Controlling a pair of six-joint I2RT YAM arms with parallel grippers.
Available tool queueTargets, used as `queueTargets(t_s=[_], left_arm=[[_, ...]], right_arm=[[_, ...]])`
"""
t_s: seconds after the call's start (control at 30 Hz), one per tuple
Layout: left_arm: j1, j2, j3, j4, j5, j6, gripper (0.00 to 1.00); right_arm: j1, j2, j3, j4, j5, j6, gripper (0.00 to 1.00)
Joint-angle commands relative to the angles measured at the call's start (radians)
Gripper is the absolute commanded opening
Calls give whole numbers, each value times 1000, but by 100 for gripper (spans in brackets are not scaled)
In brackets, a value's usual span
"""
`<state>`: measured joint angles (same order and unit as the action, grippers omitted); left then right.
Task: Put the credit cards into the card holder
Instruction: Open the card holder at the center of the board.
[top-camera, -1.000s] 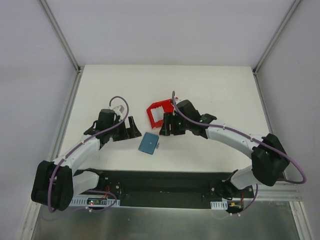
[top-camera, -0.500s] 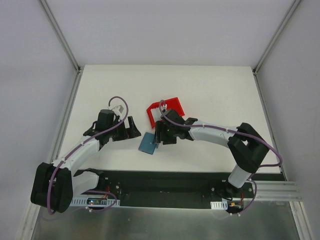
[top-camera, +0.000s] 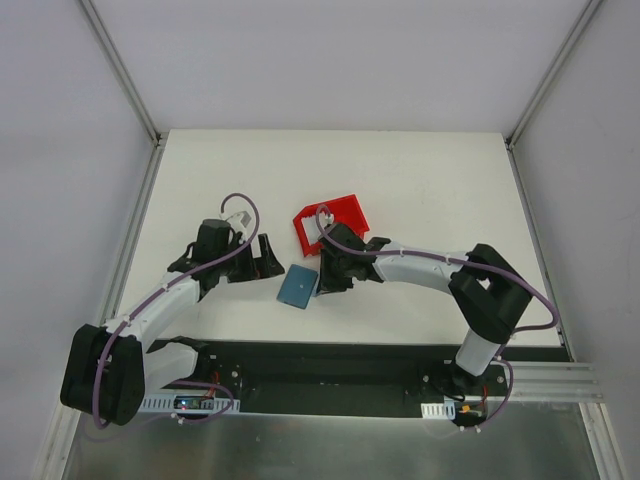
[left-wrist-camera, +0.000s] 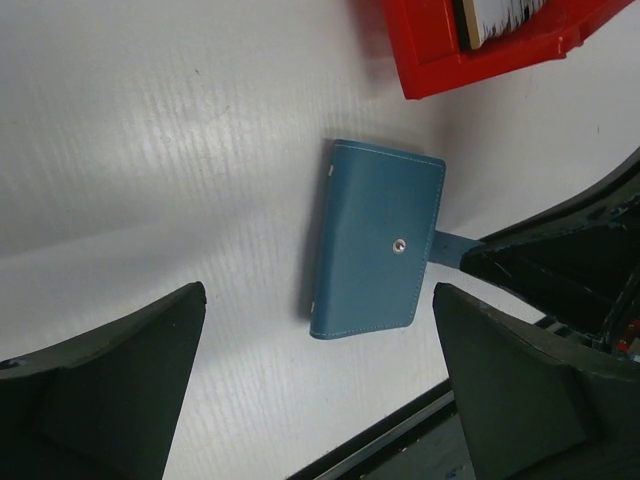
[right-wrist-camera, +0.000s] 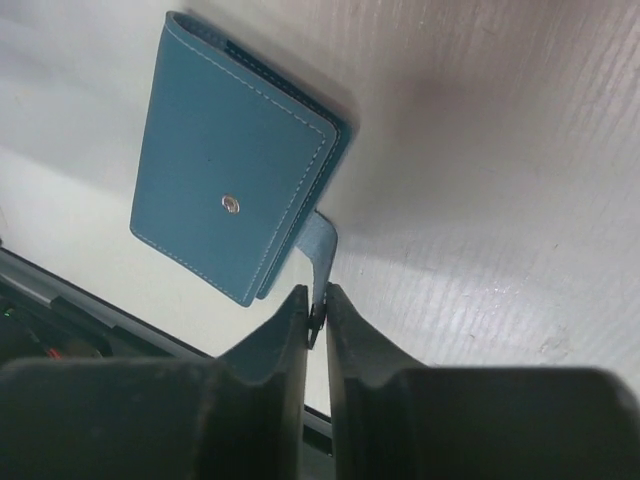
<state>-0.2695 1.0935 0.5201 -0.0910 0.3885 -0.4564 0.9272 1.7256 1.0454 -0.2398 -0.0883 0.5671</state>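
The left pincer (top-camera: 268, 258) had stayed wide apart and empty, just left of the card holder (top-camera: 297, 287). The card holder lay closed, snap side up, on the worktop (top-camera: 420, 180) between the two arms.

Within the last second, the right pincer (right-wrist-camera: 315, 305) had travelled down to the card holder. It had narrowed onto the closure tab (right-wrist-camera: 322, 250) and pinched it.

Judgement: the opening step had begun, and no card had been inserted.

The credit cards (left-wrist-camera: 495, 15) sat in the bin, cut off by the frame edge, so their count could not be determined. The pocketed interior was hidden. From above, the right fingertips showed at the tab.
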Motion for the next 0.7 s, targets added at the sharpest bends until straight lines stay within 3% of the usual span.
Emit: queueTargets(t_s=[0.0,0.07,0.37,0.67], left_arm=[[-55,12,26,17,36,42,94],[-97,20,38,16,21,48,93],[-312,59,101,-35,-151,84,92],[-404,111,147,-64,-250,62,92]], right_arm=[[2,-35,-1,2,33,-25,9],[-1,-55,-10,10,44,-52,1],[1,-161,-102,195,-31,-87,0],[-1,-221,-166,341,-90,-56,1]])
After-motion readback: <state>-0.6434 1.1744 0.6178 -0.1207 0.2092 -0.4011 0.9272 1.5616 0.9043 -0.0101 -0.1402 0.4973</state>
